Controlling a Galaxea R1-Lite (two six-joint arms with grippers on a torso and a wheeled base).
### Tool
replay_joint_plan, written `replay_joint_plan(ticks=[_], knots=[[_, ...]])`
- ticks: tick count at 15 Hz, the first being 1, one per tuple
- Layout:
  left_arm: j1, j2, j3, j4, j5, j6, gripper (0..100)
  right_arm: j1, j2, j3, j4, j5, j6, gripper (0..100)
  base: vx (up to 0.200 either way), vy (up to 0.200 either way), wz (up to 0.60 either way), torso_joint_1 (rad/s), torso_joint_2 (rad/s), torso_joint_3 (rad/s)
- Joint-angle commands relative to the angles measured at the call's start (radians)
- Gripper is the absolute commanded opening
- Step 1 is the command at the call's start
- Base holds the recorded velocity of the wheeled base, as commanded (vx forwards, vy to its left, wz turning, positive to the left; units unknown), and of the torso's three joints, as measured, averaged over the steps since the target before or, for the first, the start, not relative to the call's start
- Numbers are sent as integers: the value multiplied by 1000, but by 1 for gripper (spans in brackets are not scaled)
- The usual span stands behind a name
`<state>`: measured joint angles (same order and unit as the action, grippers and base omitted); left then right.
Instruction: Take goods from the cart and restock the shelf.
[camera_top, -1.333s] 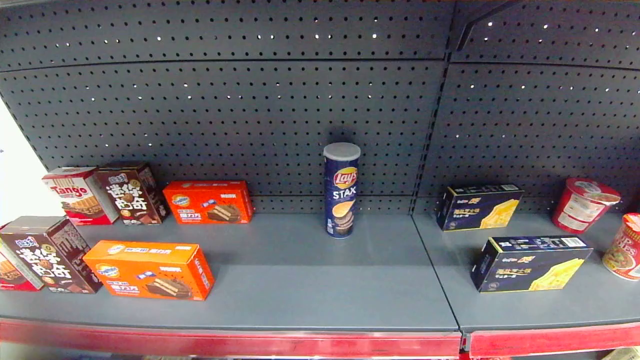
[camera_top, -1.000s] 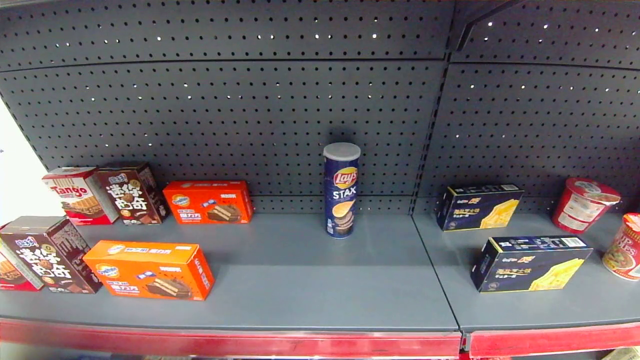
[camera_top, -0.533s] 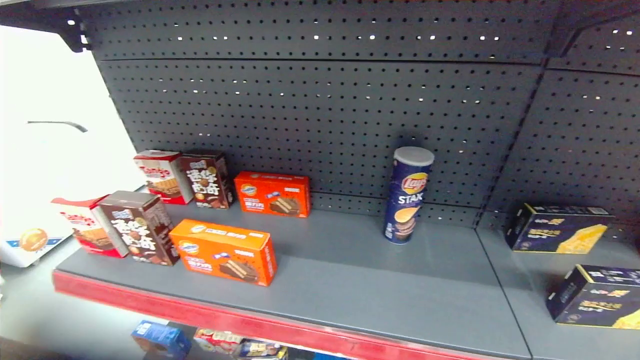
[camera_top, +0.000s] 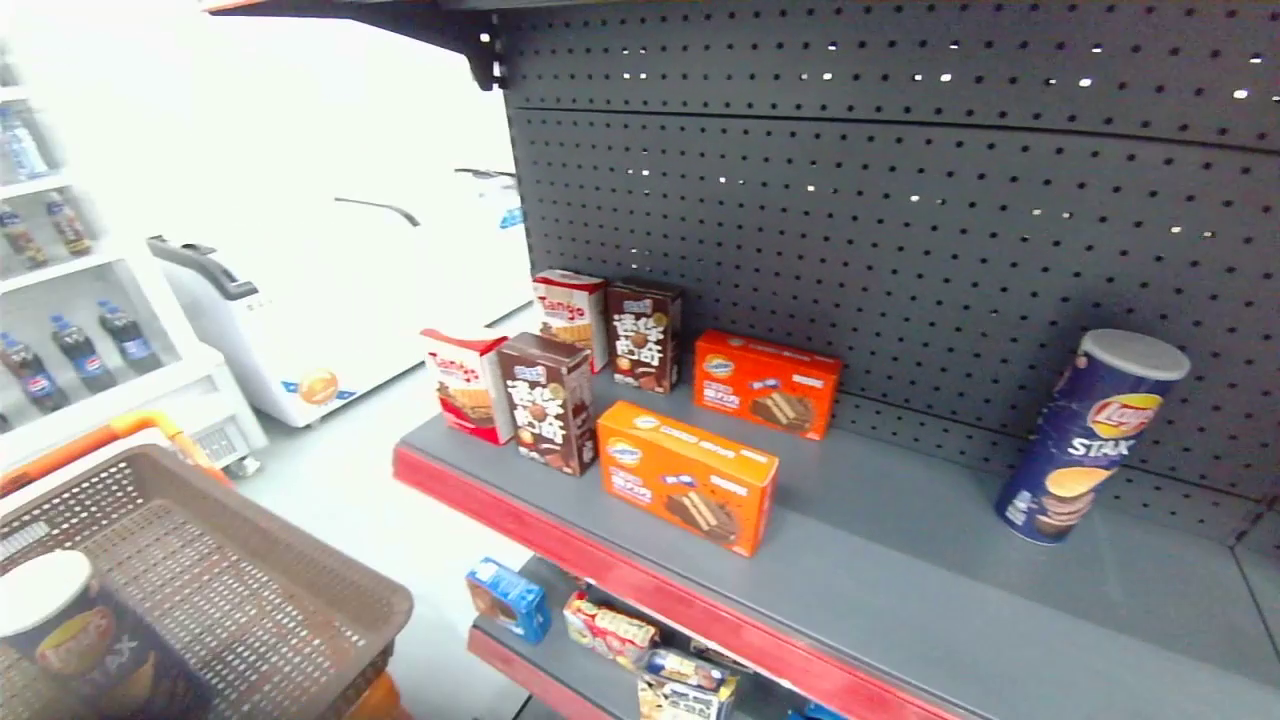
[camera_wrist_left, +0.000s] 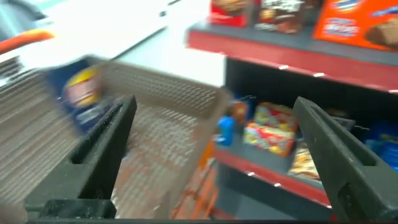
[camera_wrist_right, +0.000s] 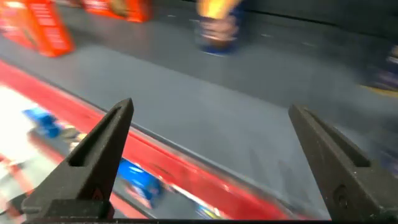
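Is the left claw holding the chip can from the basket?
No, the left claw is open and empty; the chip can sits in the basket beyond it.

cart basket (camera_top: 250, 590) left of shelf (camera_top: 900, 600)
one chip can (camera_top: 90, 640) in the basket; on the shelf, two rows of boxes (camera_top: 686, 478) at left, second can (camera_top: 1090, 440) well apart at right.

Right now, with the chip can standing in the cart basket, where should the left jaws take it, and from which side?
Probably the upper body of the chip can, just under its lid, coming down from above: it stands upright and the basket walls block a low side approach.
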<state>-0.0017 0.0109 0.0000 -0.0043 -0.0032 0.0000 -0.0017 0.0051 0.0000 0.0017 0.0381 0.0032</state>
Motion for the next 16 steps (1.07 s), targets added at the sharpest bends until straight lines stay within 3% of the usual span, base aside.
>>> replay_joint_plan(ticks=[1, 7, 10, 11, 14, 16], knots=[[0, 1, 0, 0, 0, 0, 100, 0, 1, 0, 0, 0, 0, 100, 0, 0, 600, 2, 2, 2], [0, 1, 0, 0, 2, -2, 100, 0, 1, 0, 0, 0, 0, 100, 0, 0, 600, 2, 4, 4], [2, 0, 0, -6, 19, -2, 100, 0, 1, 0, 0, 0, 0, 100, 0, 0, 0, 0, 0, 0], [-1, 18, -118, 0, 38, 26, 100, 0, 1, 0, 0, 0, 0, 100, 0, 0, 0, 0, 0, 0], [-1, 348, -597, 265, 43, 141, 100, 0, 1, 0, -2, 0, 0, 100, 0, 0, 0, 0, 0, 0], [3, 523, -746, 464, 49, 201, 100, 0, 1, 0, -2, 0, 0, 100, 0, 0, 0, 0, 0, 0]])
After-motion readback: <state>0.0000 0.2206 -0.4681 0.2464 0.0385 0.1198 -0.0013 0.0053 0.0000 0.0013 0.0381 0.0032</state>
